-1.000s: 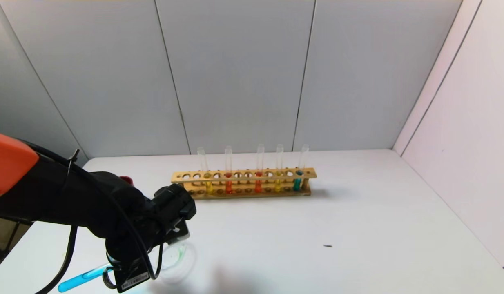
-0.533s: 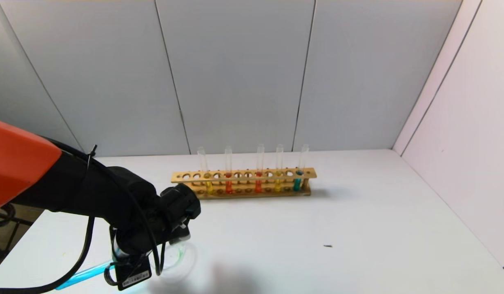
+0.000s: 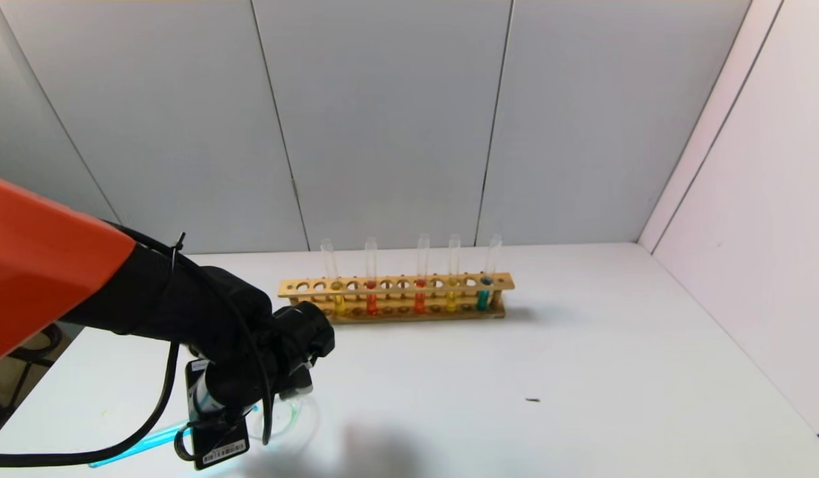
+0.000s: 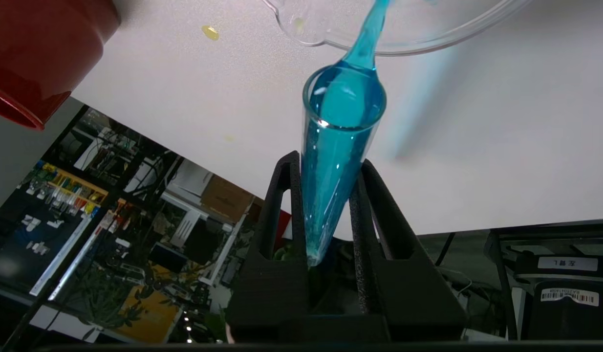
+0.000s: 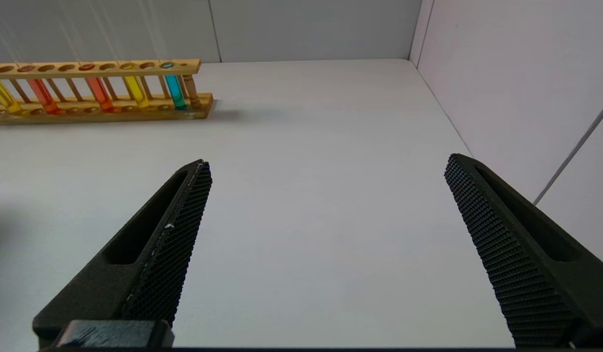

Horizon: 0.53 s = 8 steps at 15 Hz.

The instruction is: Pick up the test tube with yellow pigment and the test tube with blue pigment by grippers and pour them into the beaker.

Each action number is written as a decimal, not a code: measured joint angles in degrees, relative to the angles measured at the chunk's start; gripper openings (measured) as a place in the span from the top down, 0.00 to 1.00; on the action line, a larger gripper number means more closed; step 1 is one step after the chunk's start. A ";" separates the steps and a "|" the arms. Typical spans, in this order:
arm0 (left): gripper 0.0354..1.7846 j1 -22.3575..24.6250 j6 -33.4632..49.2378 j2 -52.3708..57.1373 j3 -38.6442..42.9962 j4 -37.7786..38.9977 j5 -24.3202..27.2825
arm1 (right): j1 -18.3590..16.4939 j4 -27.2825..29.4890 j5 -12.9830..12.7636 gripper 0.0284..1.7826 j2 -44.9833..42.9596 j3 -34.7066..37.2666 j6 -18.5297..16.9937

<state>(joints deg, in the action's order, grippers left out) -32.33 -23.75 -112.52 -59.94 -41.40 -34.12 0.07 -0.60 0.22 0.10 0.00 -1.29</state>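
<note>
**Q:** What did your left side have at that moment?

**A:** My left gripper (image 4: 326,171) had its fingers (image 4: 282,205) pinched on the test tube with blue pigment (image 4: 333,161). The tube was tipped mouth-down past the fingertips, and a thin blue stream ran from its mouth into the beaker (image 4: 428,41) just beyond them. From the head camera I saw the tube's closed end (image 3: 141,443) sticking out behind the wrist, low over the white surface (image 3: 582,372), with the beaker (image 3: 287,418) partly hidden under the gripper (image 3: 214,415).

**Q:** Anything else close to those fingers?

**A:** A dark red cup (image 4: 37,54) stood off to one side of the beaker, and a small yellow drop (image 4: 210,33) lay on the surface between them.

**Q:** And the right side?

**A:** My right gripper (image 5: 326,205) hung over bare surface with its fingers (image 5: 179,230) spread wide and nothing between them. Well beyond its fingertips stood the wooden rack (image 5: 101,105), where I saw the test tube with yellow pigment (image 5: 135,90) upright beside a second blue tube (image 5: 175,91) and two orange-red tubes (image 5: 100,93).
</note>
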 joint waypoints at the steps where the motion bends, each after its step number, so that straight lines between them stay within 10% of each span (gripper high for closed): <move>1: 0.84 -0.07 -0.09 -0.22 -0.56 -0.88 0.00 | 0.00 0.00 0.00 0.02 0.00 0.00 -0.02; 8: 0.84 -1.57 -0.06 -2.54 -5.52 -6.14 -1.05 | 0.00 0.00 0.00 0.02 0.00 0.00 -0.02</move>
<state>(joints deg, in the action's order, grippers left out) -33.90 -23.81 -115.05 -65.46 -47.54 -35.17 0.07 -0.60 0.22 0.10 0.00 -1.32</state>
